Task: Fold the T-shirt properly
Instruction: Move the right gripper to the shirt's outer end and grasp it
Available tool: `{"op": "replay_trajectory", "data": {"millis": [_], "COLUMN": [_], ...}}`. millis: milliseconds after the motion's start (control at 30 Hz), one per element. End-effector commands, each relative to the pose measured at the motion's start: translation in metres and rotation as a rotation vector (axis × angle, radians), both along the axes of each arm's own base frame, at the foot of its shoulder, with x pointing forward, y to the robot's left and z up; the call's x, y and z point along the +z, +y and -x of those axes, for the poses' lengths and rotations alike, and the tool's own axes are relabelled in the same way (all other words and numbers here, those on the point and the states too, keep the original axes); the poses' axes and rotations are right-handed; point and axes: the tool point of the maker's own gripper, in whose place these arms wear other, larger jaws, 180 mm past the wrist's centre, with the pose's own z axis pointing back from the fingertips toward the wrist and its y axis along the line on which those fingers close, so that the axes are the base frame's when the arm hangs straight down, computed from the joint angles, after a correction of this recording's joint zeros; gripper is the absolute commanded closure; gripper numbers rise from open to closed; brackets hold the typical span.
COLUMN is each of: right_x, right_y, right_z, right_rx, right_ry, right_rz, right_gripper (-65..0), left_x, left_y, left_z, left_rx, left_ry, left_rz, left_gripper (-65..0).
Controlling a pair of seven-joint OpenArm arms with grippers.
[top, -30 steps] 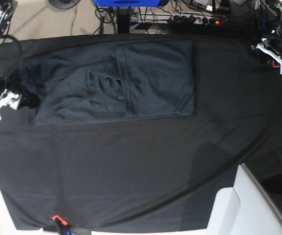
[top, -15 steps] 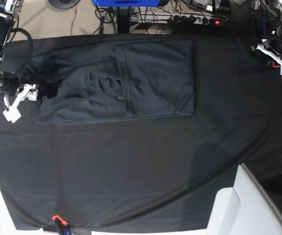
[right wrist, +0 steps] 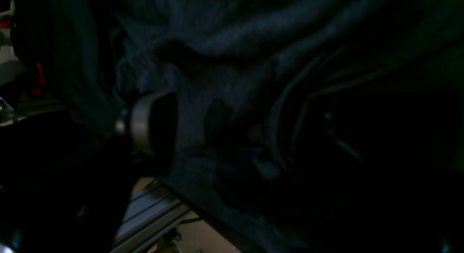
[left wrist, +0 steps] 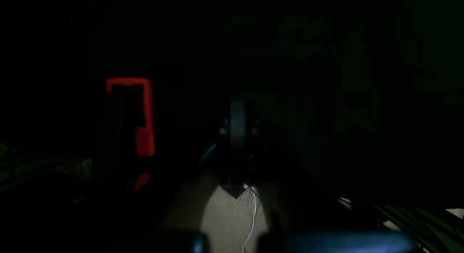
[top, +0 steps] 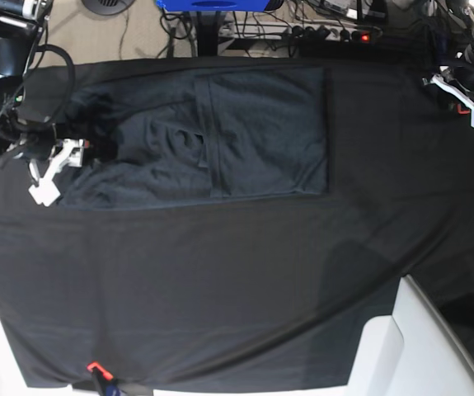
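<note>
Black tablecloth [top: 220, 289] fills the near table. On its far half lies the T-shirt [top: 220, 136], sleeves tucked in. The right gripper [top: 55, 169] is closing at the collar end, apparently to start a crosswise fold. The left gripper [top: 467, 99] idles far away. Dim wrist views hide both jaws' states.

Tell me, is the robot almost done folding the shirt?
Not yet. The T-shirt already looks folded lengthwise into a long rectangle on the black tablecloth. The right gripper is at the shirt's bunched end, and fabric fills the right wrist view, though a grip isn't clear. The left gripper sits away from it. Folding the rectangle shorter looks still left.
</note>
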Motion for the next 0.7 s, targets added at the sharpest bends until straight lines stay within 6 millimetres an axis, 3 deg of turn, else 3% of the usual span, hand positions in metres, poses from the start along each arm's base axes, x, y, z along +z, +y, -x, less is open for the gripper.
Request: {"op": "replay_trajectory", "data": {"millis": [0, 333, 433, 600, 667], "right_x": [-0.004, -0.005, -0.004, 0.001, 0.002], "right_y": [-0.005, -0.003, -0.002, -0.003, -0.003], "right_z": [0.008, 0.008, 0.006, -0.003, -0.005], "right_rx": [0.03, 0.029, 0.029, 0.027, 0.028], "right_ry": [0.041, 0.04, 0.035, 0.018, 0.012], "right_rz": [0.038, 0.033, 0.032, 0.032, 0.033], "right_gripper": [-41.9, -39.9, -28.8, -2.1, -0.2], "left_x": [0.012, 0.012, 0.012, 0.012, 0.012], "left_y": [0.008, 0.008, 0.008, 0.008, 0.008], "left_z": [-0.007, -0.008, -0.008, -0.008, -0.008], "left_rx": [-0.01, -0.01, -0.01, -0.01, -0.01], "left_ry": [-0.037, -0.039, -0.039, -0.039, -0.039], "left_rz": [-0.023, -0.023, -0.023, -0.023, -0.023], "left_gripper": [0.0, 0.0, 0.0, 0.0, 0.0]}}
